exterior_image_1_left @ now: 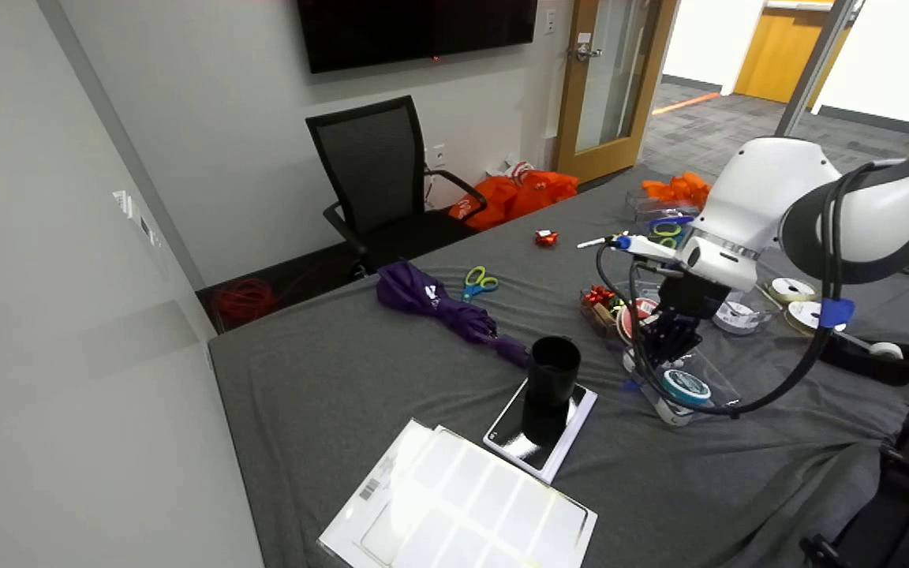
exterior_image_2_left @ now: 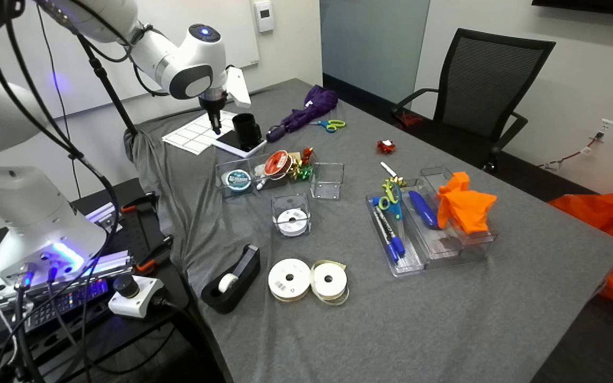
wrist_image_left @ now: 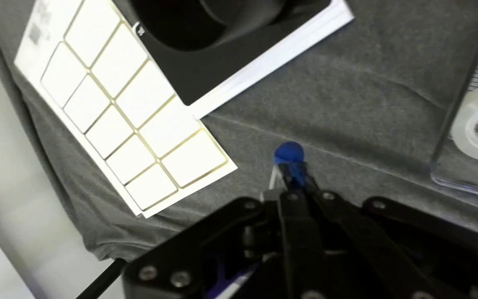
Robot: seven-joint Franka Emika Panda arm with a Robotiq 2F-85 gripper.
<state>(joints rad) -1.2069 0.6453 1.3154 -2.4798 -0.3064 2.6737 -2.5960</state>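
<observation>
In an exterior view there were one black cup (exterior_image_2_left: 245, 130), one flat black-topped box (exterior_image_2_left: 228, 141), one purple umbrella (exterior_image_2_left: 301, 117), two pairs of scissors (exterior_image_2_left: 330, 124), three white spools (exterior_image_2_left: 288, 287), one red spool (exterior_image_2_left: 276, 162), one tape dispenser (exterior_image_2_left: 241, 280) and one loose red bow (exterior_image_2_left: 386, 146) on the counter (exterior_image_2_left: 418, 324), plus one mesh chair (exterior_image_2_left: 490, 88) at the upper right.

Bare cloth (wrist_image_left: 371, 104) leaves passage between the black cup (exterior_image_1_left: 553, 386) and clear bin (wrist_image_left: 446, 177).
</observation>
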